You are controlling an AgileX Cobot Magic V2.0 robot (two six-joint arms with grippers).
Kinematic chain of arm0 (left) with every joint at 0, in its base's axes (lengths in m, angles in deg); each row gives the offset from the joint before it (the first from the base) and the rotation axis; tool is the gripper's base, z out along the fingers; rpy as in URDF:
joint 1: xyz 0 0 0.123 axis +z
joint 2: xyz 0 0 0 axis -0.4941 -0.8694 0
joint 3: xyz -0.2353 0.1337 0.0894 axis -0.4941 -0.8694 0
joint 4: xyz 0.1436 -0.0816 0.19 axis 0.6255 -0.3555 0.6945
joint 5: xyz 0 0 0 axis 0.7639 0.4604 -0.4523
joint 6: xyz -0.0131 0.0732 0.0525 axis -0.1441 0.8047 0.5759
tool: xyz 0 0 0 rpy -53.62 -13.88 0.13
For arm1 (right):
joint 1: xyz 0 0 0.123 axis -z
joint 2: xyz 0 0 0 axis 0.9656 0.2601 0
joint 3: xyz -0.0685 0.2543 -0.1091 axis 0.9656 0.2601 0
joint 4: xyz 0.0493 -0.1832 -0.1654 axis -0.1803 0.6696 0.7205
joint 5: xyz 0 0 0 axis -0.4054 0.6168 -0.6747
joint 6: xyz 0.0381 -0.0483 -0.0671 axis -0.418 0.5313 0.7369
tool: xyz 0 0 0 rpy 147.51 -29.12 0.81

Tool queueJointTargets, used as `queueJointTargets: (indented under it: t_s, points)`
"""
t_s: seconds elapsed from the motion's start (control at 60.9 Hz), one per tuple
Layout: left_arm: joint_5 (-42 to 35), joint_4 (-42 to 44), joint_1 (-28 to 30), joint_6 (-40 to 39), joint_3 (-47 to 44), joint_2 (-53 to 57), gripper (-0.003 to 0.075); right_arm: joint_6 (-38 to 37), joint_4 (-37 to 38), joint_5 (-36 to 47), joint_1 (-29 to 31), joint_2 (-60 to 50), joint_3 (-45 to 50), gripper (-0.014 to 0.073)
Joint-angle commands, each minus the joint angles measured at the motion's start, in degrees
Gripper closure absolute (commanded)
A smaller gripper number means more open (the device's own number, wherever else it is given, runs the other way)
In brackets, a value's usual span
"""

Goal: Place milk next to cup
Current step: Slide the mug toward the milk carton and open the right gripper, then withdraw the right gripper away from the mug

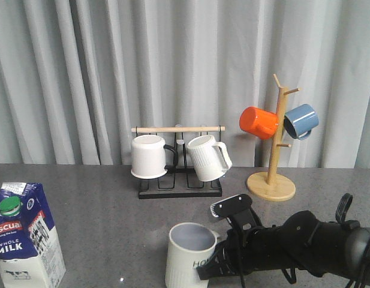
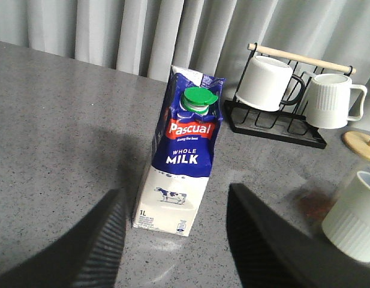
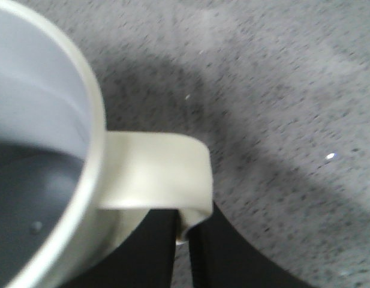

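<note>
The milk (image 1: 26,237), a tall blue-and-white carton with a green cap, stands upright at the front left of the table. In the left wrist view the milk (image 2: 183,159) stands just beyond my left gripper (image 2: 176,240), which is open and empty; this gripper is out of the front view. The cup (image 1: 189,255), a cream mug with a grey-blue inside and black lettering, stands at the front centre. My right gripper (image 1: 220,255) is shut on the cup's handle (image 3: 155,171). The cup's rim (image 3: 92,120) fills one side of the right wrist view.
A black rack (image 1: 180,189) with a wooden bar holds a plain white mug (image 1: 149,156) and a ribbed white mug (image 1: 207,157) at the back centre. A wooden mug tree (image 1: 273,174) at the back right carries an orange mug (image 1: 259,122) and a blue mug (image 1: 301,120).
</note>
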Motion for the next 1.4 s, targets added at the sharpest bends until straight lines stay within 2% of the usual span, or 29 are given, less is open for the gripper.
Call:
queueJointTargets:
  t_s: [0.0, 0.23, 0.296, 0.591, 0.723, 0.903, 1.051, 1.248, 1.379]
  points:
    - [-3.91, -0.07, -0.19, -0.07, 1.93, -0.93, 0.0343, -0.28, 0.09, -1.40, 0.15, -2.97, -2.02, 0.0496]
    - [-3.91, -0.07, -0.19, -0.07, 1.93, -0.93, 0.0343, -3.66, 1.37, -3.12, 0.15, -2.97, -2.02, 0.0249]
    - [-3.85, -0.07, -0.19, -0.07, 1.93, -0.93, 0.0343, -5.46, 2.92, -4.20, 0.21, -3.04, -2.02, 0.0205]
    - [-3.85, -0.07, -0.19, -0.07, 1.93, -0.93, 0.0343, -18.42, 17.34, -11.07, 0.21, -8.47, -2.02, 0.0191]
    - [-3.85, -0.07, -0.19, -0.07, 1.93, -0.93, 0.0343, -22.01, 20.06, -16.58, 0.21, -12.40, -2.02, 0.0191]
    - [-3.85, -0.07, -0.19, -0.07, 1.93, -0.93, 0.0343, -22.88, 20.06, -25.75, 0.21, -18.97, -0.84, 0.0256]
    - [-3.79, -0.07, -0.19, -0.07, 1.93, -0.93, 0.0343, -21.77, 19.79, -24.13, 0.16, -29.29, 6.16, 0.0372]
    - [-1.52, -0.07, -0.19, -0.07, 1.93, -0.93, 0.0343, -19.33, 19.91, -22.16, 0.16, -45.37, 20.51, 0.0610]
    - [1.21, -0.07, -0.19, -0.07, 1.93, -0.93, 0.0343, -19.33, 22.98, -17.80, 0.23, -55.93, 28.80, 0.0603]
